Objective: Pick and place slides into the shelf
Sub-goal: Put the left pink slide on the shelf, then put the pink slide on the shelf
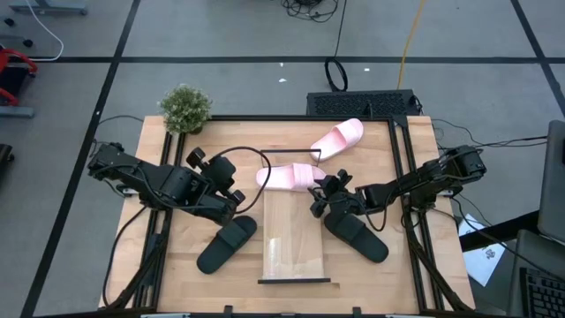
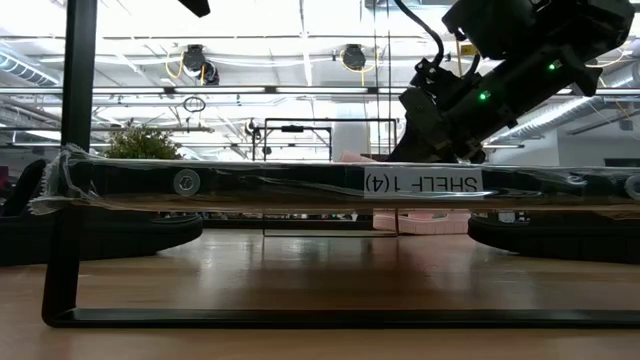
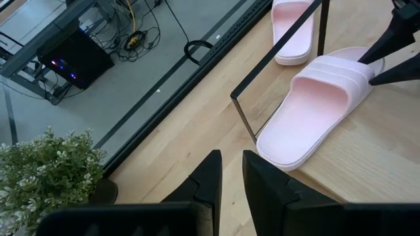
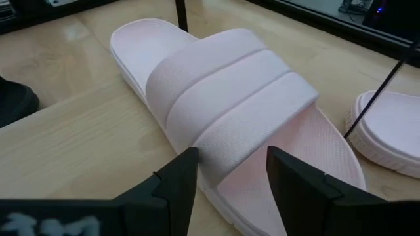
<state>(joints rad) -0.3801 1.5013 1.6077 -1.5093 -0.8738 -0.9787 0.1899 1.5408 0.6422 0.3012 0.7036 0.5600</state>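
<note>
Potted plant point(image 1: 184, 109) at the bench's point(image 1: 141, 265) far-left corner; keyboard point(image 1: 362, 103) just beyond the far edge. Black slide point(image 1: 225, 245) left of the shelf point(image 1: 296, 243), another black slide point(image 1: 357, 237) right of it. One pink slide point(image 1: 290, 177) lies across the shelf's far end, second pink slide point(image 1: 338, 139) behind (off the board). Right end effector point(image 1: 320, 196) partly open at the near pink slide's strap. Left end effector point(image 1: 231, 201) narrow, holding nothing. Grey floor, cables.
</note>
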